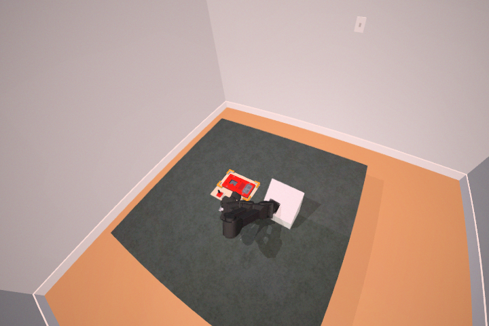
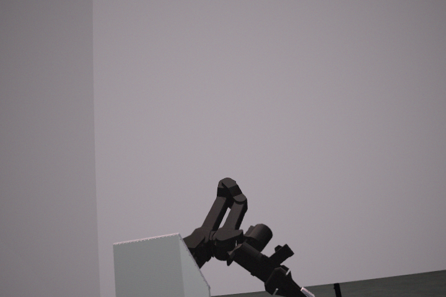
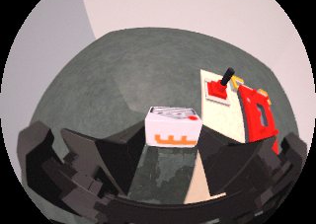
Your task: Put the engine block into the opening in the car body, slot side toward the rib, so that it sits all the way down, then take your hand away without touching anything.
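Observation:
The engine block (image 1: pixel 221 209) (image 2: pixel 306 292) (image 3: pixel 173 132) is white, with dark slanted grooves on top, a red dot and an orange pattern on the face toward the wrist camera. My gripper (image 3: pixel 172 124) is shut on it, one finger on each side, and holds it tilted in the exterior view. The red car body (image 1: pixel 240 185) (image 3: pixel 252 125) lies on a cream board; in the wrist view it is on the right, beyond the right finger. Its opening shows dark and without a block. The block is off to the side of the car body. The rib cannot be made out.
A black lever on a red base (image 1: pixel 219 194) (image 3: pixel 216 89) stands on the cream board (image 3: pixel 222 114) beside the car body. Orange corner brackets (image 1: pixel 257 183) surround the body. A large white box (image 1: pixel 285 197) (image 2: pixel 148 269) stands by the arm's base.

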Controlling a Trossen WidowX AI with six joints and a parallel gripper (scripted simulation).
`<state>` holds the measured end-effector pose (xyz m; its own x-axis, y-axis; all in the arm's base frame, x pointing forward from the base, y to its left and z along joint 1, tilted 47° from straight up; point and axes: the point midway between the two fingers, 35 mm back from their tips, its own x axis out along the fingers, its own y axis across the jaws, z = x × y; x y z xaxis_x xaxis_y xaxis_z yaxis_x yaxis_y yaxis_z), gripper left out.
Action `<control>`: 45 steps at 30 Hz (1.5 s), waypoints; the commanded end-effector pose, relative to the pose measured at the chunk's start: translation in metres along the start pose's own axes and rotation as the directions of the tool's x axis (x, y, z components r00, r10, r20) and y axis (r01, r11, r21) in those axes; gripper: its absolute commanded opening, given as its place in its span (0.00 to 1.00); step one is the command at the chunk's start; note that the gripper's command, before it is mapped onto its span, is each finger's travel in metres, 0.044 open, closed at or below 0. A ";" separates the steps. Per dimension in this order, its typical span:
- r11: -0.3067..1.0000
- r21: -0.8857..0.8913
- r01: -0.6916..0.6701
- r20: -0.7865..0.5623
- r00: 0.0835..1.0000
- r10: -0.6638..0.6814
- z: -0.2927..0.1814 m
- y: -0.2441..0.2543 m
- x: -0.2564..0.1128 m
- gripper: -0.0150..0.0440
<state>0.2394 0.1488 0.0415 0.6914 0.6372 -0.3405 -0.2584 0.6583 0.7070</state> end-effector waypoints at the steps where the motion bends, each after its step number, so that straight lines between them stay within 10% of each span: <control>1: 1.000 0.003 0.005 -0.011 1.000 -0.005 -0.005 -0.001 0.004 0.25; 12: 0.997 -0.060 -0.047 -0.014 0.999 0.046 -0.010 -0.002 0.009 0.25; 29: 0.998 -0.043 -0.035 -0.006 0.999 0.034 -0.008 -0.002 0.008 1.00; 45: 0.999 -0.041 -0.027 -0.034 0.999 0.026 -0.006 -0.002 0.000 1.00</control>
<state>0.2369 0.1518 0.0352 0.6634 0.6662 -0.3406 -0.3029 0.6554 0.6919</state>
